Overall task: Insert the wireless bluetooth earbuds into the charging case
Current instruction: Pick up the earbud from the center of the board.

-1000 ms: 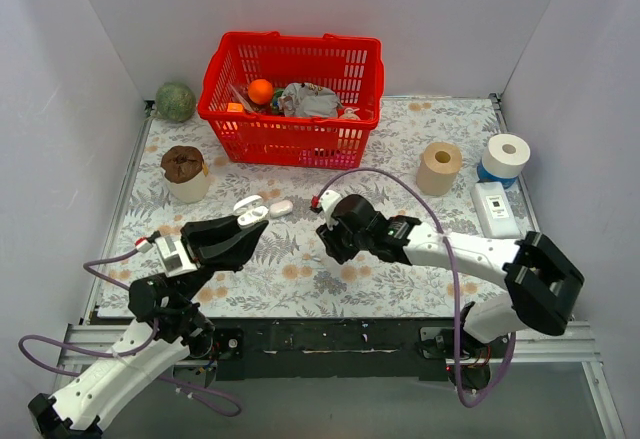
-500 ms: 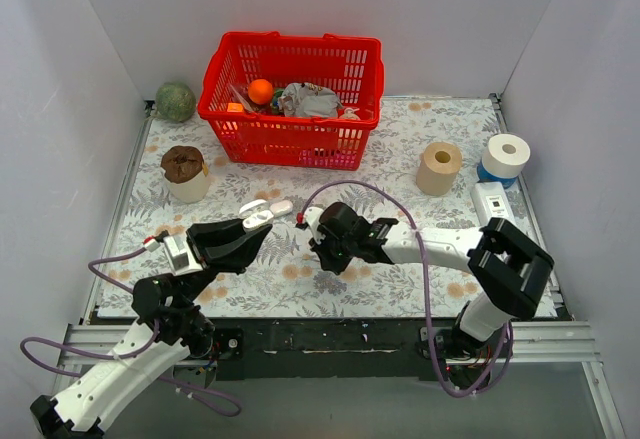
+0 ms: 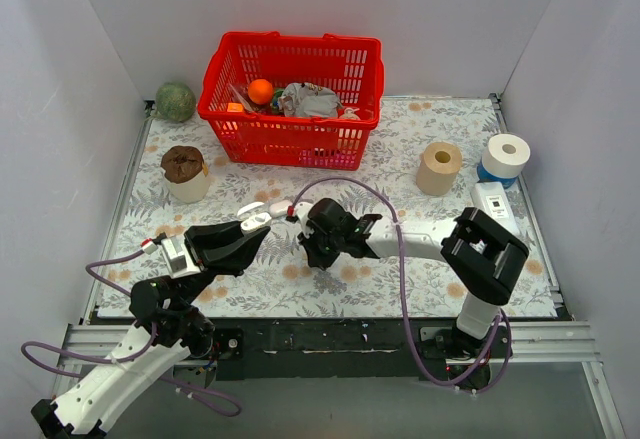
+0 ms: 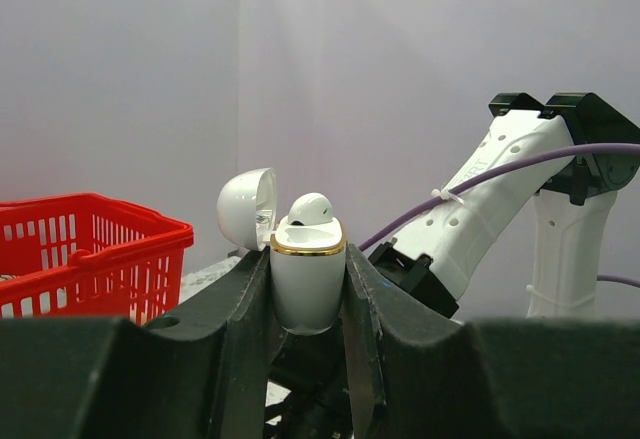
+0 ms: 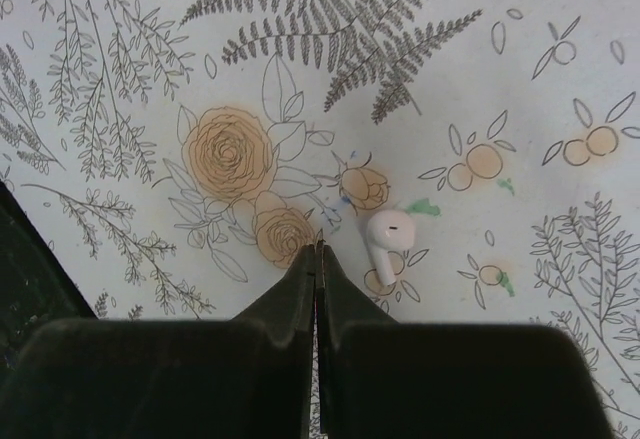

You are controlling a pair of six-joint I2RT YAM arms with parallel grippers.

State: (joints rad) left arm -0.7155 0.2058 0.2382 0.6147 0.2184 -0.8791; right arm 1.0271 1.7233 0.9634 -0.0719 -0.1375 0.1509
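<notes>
My left gripper (image 4: pixel 307 259) is shut on the white charging case (image 4: pixel 307 284), held upright above the mat with its lid open. One white earbud (image 4: pixel 311 208) sits in the case's top. The case also shows in the top view (image 3: pixel 256 221) at the left gripper's (image 3: pixel 250 229) tips. My right gripper (image 5: pixel 318 249) is shut and empty, pointing down just over the floral mat. A second earbud (image 5: pixel 385 242) lies on the mat just right of its fingertips. In the top view the right gripper (image 3: pixel 312 255) is just right of the case, and this earbud is hidden.
A small white oval thing (image 3: pixel 277 207) lies on the mat behind the case. A red basket (image 3: pixel 292 39) with items stands at the back. There is also a green ball (image 3: pixel 175 101), a cup (image 3: pixel 184 181), a tan roll (image 3: pixel 440 167), a white roll (image 3: pixel 505 154) and a white box (image 3: pixel 496 209).
My right arm has moved a little left over the mat, ending close beside the left gripper. The left gripper has kept hold of the open case and barely moved.
</notes>
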